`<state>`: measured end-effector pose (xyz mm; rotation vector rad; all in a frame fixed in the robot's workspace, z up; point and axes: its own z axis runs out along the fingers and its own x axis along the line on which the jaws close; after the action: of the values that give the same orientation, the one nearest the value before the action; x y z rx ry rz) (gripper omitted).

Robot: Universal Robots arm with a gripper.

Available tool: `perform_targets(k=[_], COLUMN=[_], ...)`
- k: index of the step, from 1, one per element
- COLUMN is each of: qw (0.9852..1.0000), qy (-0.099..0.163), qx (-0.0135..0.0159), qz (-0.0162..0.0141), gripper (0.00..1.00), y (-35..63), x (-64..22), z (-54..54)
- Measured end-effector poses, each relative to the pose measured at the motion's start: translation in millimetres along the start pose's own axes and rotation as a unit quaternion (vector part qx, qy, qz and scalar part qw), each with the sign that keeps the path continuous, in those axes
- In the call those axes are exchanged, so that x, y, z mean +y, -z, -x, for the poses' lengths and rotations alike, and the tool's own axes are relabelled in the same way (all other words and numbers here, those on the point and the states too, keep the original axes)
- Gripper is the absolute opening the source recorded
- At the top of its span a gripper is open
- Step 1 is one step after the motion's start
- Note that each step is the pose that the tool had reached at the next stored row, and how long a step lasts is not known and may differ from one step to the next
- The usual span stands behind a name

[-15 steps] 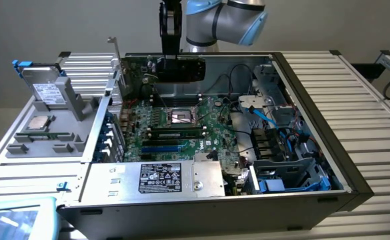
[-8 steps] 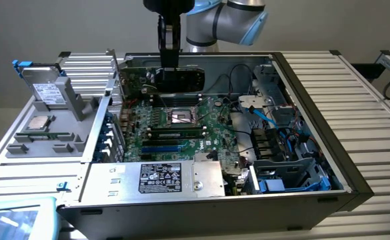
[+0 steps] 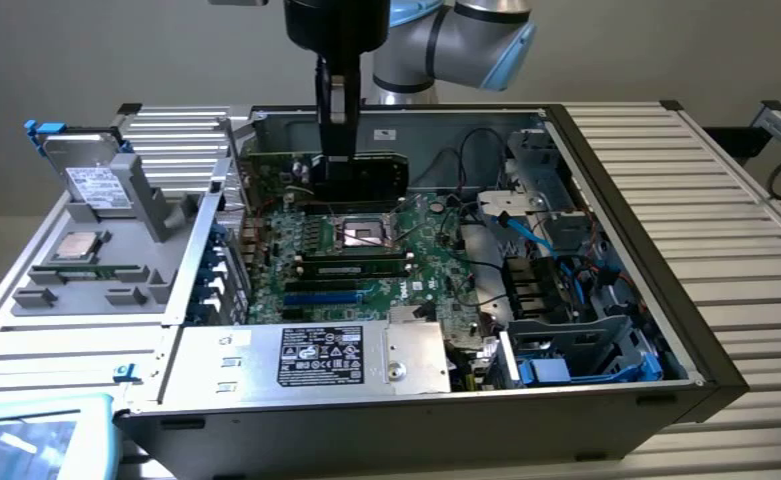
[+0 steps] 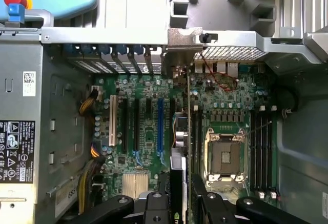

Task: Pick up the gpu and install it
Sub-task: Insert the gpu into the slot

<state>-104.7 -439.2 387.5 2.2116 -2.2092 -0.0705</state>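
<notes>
Black cooler, green board: you have the gpu clamped in the gripper. The fingers are closed on its upper edge, only as far as the thin card lets them.

Hold: the card hangs upright on its long edge with the lower edge facing the motherboard. I judge this is so it can go straight down into a slot instead of tipping in.

Place: the gpu is inside the open computer case, over the board, between the blue expansion slot and the CPU socket.

From the wrist: you look down the card's edge, so the gpu shows as a thin line between the blue expansion slot and the CPU socket, running parallel to the slots. The gripper flanks it on both faces.

Bracket end: the card's metal end plate points at the row of rear slot covers, which suits the case's back openings.

Seating: it looks raised off the board. Its edge does not touch a slot.

Clearance: the memory sticks lie on the near side of the socket, apart from the card.
</notes>
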Motion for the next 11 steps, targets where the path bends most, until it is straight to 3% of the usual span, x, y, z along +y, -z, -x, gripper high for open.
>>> perform_targets(k=[11], qw=[1.0000], qy=[0.000], qx=[0.0000], qz=[0.0000], gripper=[0.28], y=[-19.8], x=[0.1], z=[-11.3])
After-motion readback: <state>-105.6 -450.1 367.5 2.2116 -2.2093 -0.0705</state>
